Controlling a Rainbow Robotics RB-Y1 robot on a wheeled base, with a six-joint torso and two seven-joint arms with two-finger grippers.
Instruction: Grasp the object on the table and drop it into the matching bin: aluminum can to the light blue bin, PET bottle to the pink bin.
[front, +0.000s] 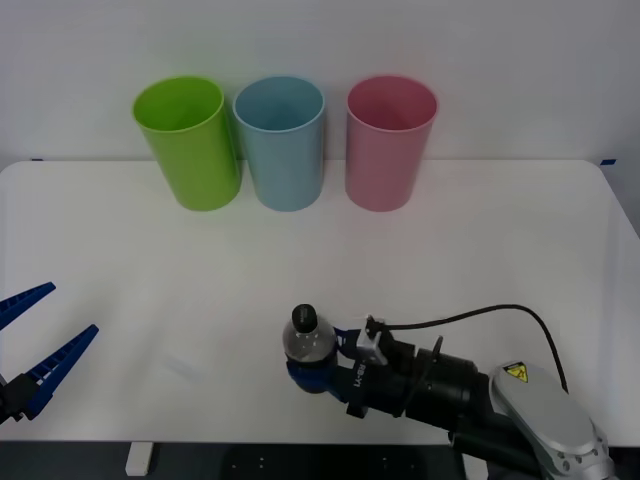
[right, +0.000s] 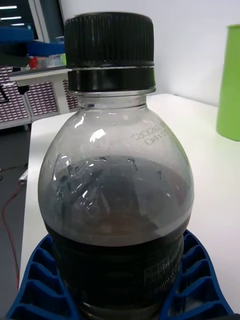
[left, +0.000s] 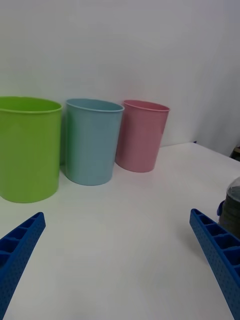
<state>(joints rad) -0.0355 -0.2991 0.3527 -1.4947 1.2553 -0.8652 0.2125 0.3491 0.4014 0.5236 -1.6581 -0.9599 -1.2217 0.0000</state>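
**Bottle gripped, ready to lift**

The right gripper (front: 312, 372) pinches the bottle (front: 307, 340) low between its jaws, the bottle upright with its cap above them, near the front of the bench (front: 480, 250). Best lifted straight, keeping the long axis vertical, toward the pink bin (front: 390, 142) beyond the jaws. Left gripper (front: 40, 345) waits, jaws spread.

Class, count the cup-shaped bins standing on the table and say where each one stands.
3, in a row along the far edge of the table: the lime green bin on the robot's left, the light blue bin in the middle, the pink bin on the right.
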